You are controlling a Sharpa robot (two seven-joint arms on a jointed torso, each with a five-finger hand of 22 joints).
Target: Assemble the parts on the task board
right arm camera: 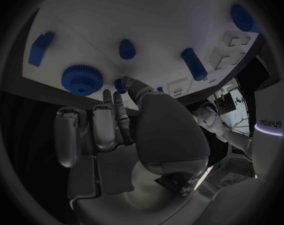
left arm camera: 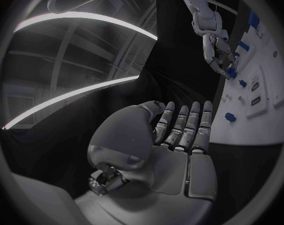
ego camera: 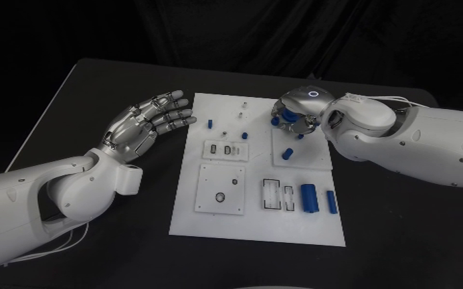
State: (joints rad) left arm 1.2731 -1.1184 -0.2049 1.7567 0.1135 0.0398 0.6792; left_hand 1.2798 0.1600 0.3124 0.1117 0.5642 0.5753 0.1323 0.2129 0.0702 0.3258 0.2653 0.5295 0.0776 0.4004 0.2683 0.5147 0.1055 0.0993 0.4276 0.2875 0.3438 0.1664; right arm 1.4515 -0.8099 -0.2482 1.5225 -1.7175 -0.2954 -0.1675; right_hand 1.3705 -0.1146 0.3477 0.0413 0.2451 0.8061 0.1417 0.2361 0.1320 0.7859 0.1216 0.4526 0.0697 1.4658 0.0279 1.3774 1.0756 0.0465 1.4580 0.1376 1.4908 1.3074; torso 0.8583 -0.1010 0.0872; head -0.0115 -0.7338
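1. Currently, we see the right robot hand (ego camera: 297,116) at the upper right of the head view, bent down over the far right part of the task board (ego camera: 257,230). In its wrist view the fingertips (right arm camera: 117,99) close round a small blue part (right arm camera: 120,84) next to a blue gear (right arm camera: 82,79). Whether the part is fully gripped, we cannot tell.
2. The left robot hand (ego camera: 146,125) is at the left of the frame, above the desk (ego camera: 96,95) just beside the board. Its fingers are spread and it holds nothing.
3. Risk: the fingers crowd the gear and nearby pegs. We judge that a slight sideways slip could knock a neighbouring part or let the pinched piece tilt and jam.
4. Risk: the hand covers its own work from above, so misalignment may go unnoticed.
5. Count, head view: one board, two robot hands, and two blue cylinders (ego camera: 309,197) at the lower right of the board. Smaller blue pieces near the right hand are partly hidden; we do not count them.
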